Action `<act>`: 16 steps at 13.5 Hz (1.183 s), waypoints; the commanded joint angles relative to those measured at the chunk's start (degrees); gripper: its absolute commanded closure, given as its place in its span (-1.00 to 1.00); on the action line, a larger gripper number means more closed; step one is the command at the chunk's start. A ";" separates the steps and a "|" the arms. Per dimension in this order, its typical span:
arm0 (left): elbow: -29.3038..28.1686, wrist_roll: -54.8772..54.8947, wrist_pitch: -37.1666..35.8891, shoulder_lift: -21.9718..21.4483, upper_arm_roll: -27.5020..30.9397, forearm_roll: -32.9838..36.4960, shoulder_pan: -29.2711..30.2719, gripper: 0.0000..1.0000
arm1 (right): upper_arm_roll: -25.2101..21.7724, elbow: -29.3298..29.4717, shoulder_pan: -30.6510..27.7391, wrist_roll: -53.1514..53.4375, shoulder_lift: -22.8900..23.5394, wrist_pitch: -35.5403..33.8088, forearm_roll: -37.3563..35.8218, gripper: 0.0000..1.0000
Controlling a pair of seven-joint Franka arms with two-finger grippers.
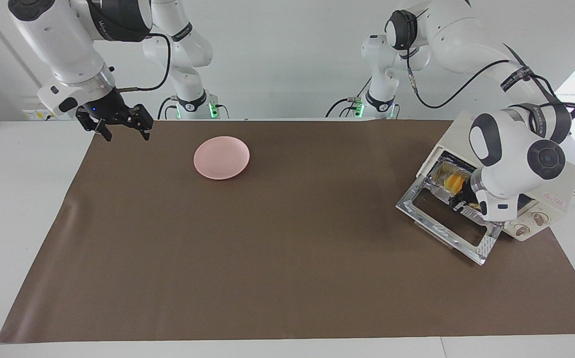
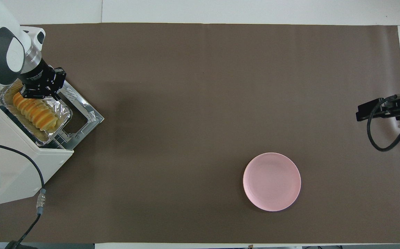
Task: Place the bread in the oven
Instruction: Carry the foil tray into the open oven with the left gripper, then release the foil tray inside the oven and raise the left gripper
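Observation:
The cream-white oven (image 1: 563, 181) stands at the left arm's end of the table with its glass door (image 1: 441, 223) dropped open. The golden ridged bread (image 1: 453, 182) lies in a crinkled foil tray (image 1: 472, 212) that sits partly inside the oven's mouth, over the rack. In the overhead view the bread (image 2: 34, 112) and tray (image 2: 60, 119) stick out of the oven (image 2: 23, 155) above the door (image 2: 84, 110). My left gripper (image 1: 460, 203) (image 2: 35, 93) is shut on the tray's rim. My right gripper (image 1: 122, 130) (image 2: 376, 110) waits open and empty over the mat's edge.
A round pink plate (image 1: 222, 157) (image 2: 272, 181) lies on the brown mat (image 1: 267, 248), nearer the right arm's end and near the robots. The oven's two knobs (image 1: 530, 223) face away from the robots. A cable hangs from each arm.

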 commanded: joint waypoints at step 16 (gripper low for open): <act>-11.28 10.43 6.81 -7.14 0.34 7.06 -0.34 -1.00 | 0.58 -1.23 -0.59 0.56 -1.19 -0.04 -0.34 -1.00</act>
